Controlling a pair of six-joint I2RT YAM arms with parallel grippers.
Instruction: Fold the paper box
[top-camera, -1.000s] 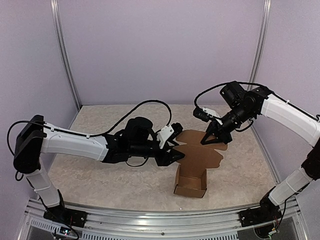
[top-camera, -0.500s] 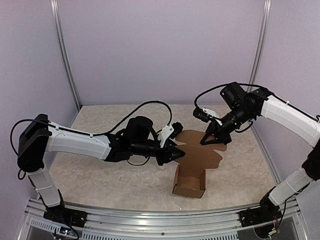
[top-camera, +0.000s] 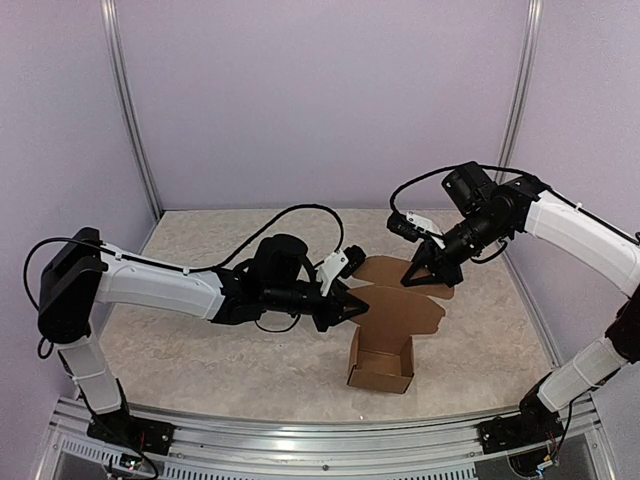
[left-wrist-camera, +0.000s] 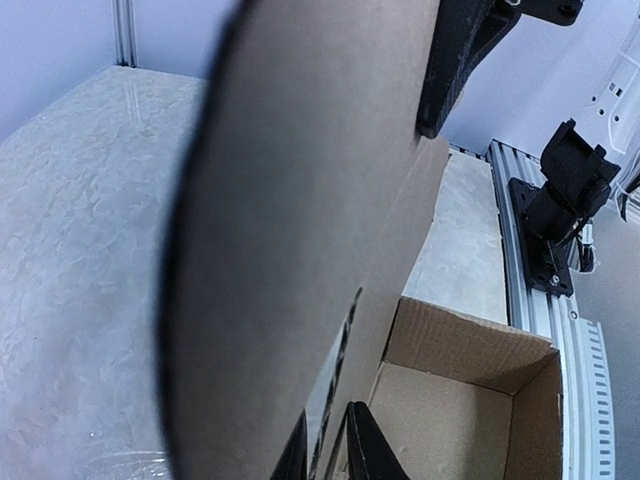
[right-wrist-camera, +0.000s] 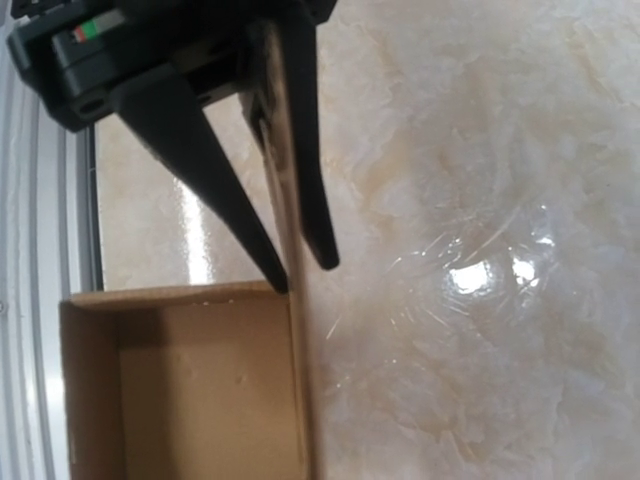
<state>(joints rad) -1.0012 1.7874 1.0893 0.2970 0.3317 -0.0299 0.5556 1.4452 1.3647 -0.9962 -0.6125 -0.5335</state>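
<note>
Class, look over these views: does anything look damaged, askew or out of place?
Nothing stands out. The paper box is simply half folded: its tray stands open, and the unfolded panel behind it has the left fingers part open around its left edge and is pinched at the far edge by the right fingers. No tears show.

raised flap of paper box (top-camera: 400, 312), left gripper (top-camera: 360, 305) and right gripper (top-camera: 413, 280) crowd mid-table; passage over table (top-camera: 190, 355) at left
</note>
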